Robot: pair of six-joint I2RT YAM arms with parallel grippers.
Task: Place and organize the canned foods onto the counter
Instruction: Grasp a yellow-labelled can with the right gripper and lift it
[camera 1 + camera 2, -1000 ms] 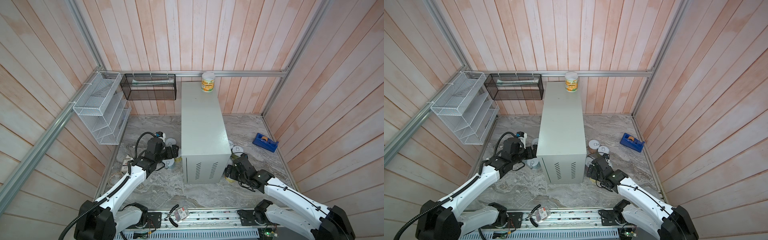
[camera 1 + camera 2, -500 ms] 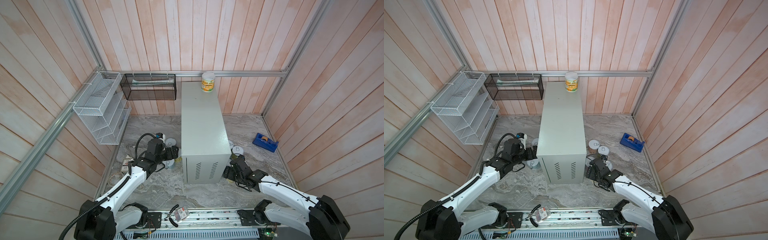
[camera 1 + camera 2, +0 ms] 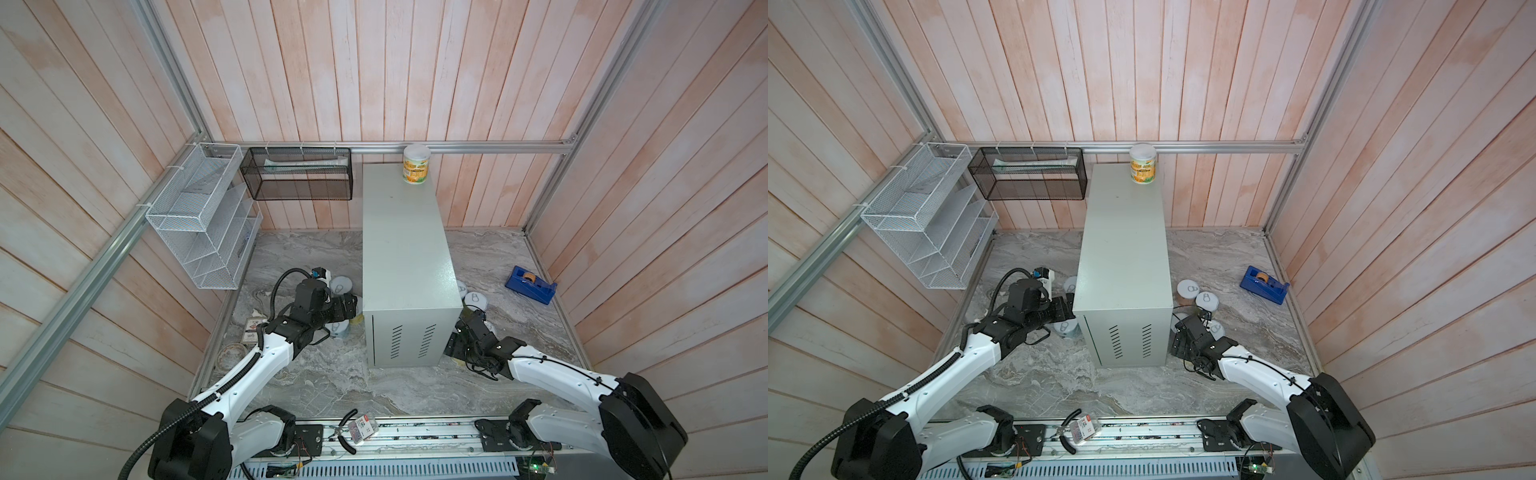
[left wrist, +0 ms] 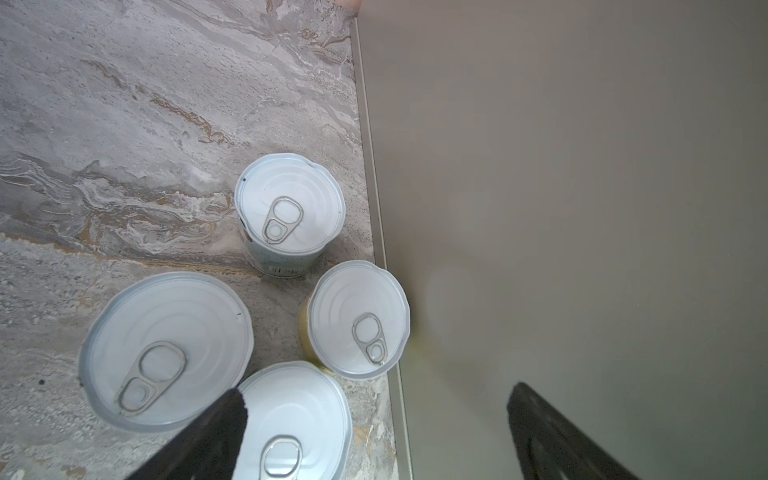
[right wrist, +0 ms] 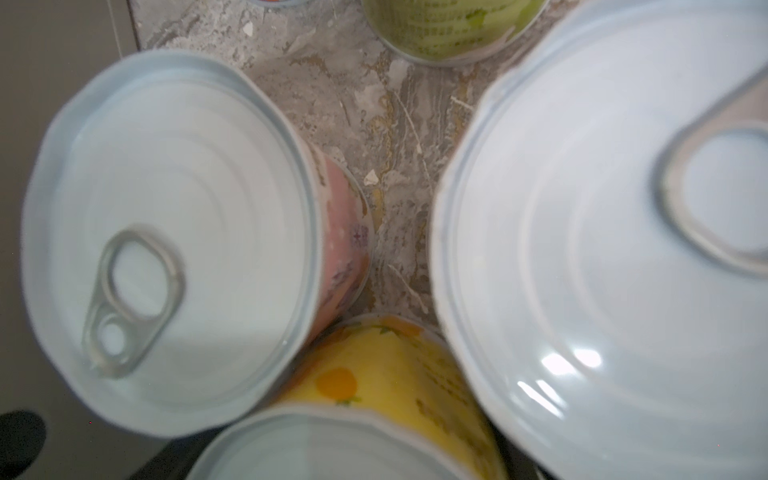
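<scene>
Beside counter [image 3: 405, 257] | cans [image 4: 289, 208] stand lids-up | left tool [image 4: 378, 394] spread | right tool [image 3: 1183, 328]: cannot tell

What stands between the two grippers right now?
The counter: in both top views its vented front end separates the left gripper from the right gripper, the left held above the cans, the right low among the cans on the floor.

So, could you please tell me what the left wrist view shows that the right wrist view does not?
Only the left wrist view: four upright cans, among them a pale-blue-labelled can and a yellow-sided can. Only the right wrist view: a pink-labelled can, a green-labelled can and a yellow can with orange print. Both: silver pull-tab lids, the marble surface and the counter, seen as a grey-green wall.
</scene>
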